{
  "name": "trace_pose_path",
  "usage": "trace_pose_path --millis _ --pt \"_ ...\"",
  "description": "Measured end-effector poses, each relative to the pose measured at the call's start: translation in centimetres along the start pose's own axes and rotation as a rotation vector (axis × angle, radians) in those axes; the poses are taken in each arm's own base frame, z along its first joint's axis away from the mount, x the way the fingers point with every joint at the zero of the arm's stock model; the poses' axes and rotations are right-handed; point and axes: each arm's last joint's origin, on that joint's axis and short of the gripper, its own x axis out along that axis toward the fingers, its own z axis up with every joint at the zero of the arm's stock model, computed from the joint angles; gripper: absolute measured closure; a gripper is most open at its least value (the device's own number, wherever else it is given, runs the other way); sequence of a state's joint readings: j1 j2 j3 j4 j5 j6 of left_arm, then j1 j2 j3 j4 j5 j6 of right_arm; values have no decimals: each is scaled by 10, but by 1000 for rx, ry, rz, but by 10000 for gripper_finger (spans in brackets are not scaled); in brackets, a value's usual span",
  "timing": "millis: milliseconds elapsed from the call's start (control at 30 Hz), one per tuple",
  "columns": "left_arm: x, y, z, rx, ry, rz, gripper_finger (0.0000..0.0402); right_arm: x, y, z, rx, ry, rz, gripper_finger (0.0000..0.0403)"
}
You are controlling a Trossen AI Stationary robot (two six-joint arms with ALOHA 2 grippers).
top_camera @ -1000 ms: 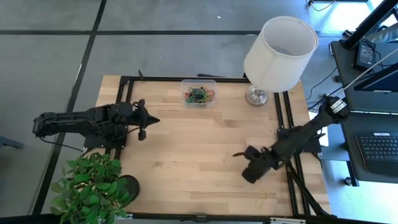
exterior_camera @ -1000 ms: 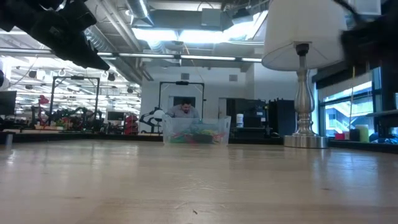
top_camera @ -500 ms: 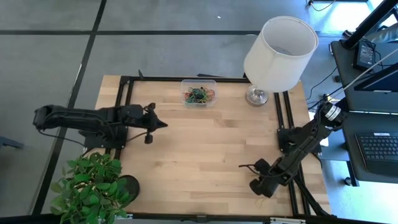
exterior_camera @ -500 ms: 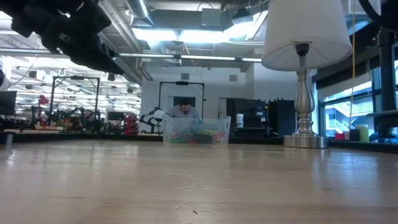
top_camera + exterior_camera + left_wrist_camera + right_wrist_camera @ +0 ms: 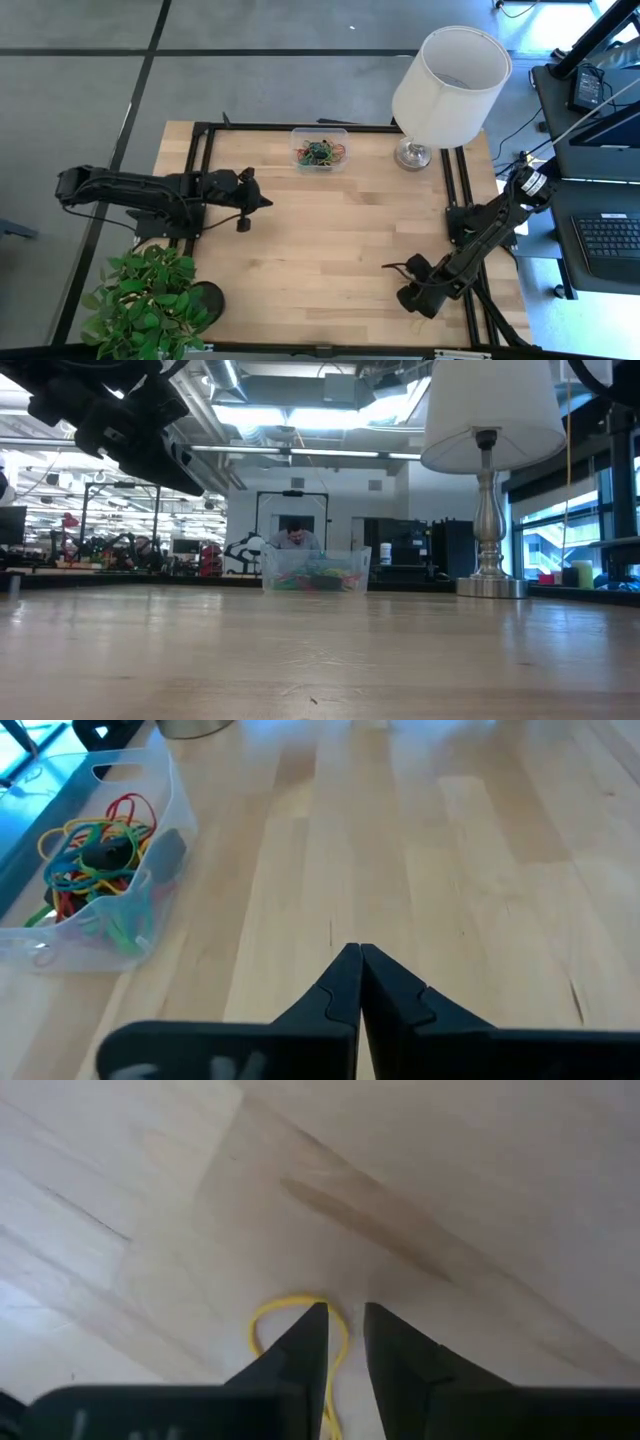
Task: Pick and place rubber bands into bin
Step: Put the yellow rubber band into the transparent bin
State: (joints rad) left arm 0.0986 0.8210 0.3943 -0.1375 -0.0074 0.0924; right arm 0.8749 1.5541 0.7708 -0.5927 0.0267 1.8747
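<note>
A single yellow rubber band lies flat on the wood near the table's near right corner. My right gripper points down over it, open by a narrow gap, with one strand of the loop running into that gap. In the high view the right gripper hides part of this band. The clear bin sits at the far edge with a heap of coloured rubber bands inside. My left gripper is shut and empty. It hovers above the table's left part, nearer than the bin. My right gripper comes from above at the yellow band's loop end, with one fingertip over the loop and a strand in the gap. The band lies flat and slack on the table. Whether the fingers touch it, I cannot tell.
A white lampshade on a metal lamp stands at the far right corner. A potted green plant sits off the near left corner. Black frame rails run along the table's sides. A person shows in the room behind the bin.
My right gripper has moved toward the near edge and down over the yellow band, then held there. My left gripper has shifted a little toward the table's right.
</note>
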Motion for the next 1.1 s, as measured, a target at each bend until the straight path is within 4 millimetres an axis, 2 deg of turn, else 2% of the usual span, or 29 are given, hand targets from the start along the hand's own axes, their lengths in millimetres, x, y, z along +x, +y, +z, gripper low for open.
trace_pose_path --millis 233,400,500,633,833,1100 --pt "0 0 0 -7 0 0 399 13 6 -2 -68 5 10 328" --pt "0 0 0 -21 0 0 398 15 6 -3 -84 26 -5 331" --pt "0 0 0 -30 0 0 400 15 5 -3 -130 30 -18 349" --pt "0 0 0 -29 0 0 398 15 4 -2 -176 38 -26 393" --pt "0 0 1 -26 -9 2 400 16 3 0 -184 38 -45 397" --pt "0 1 1 21 -5 32 397 15 9 25 -247 93 -43 401"
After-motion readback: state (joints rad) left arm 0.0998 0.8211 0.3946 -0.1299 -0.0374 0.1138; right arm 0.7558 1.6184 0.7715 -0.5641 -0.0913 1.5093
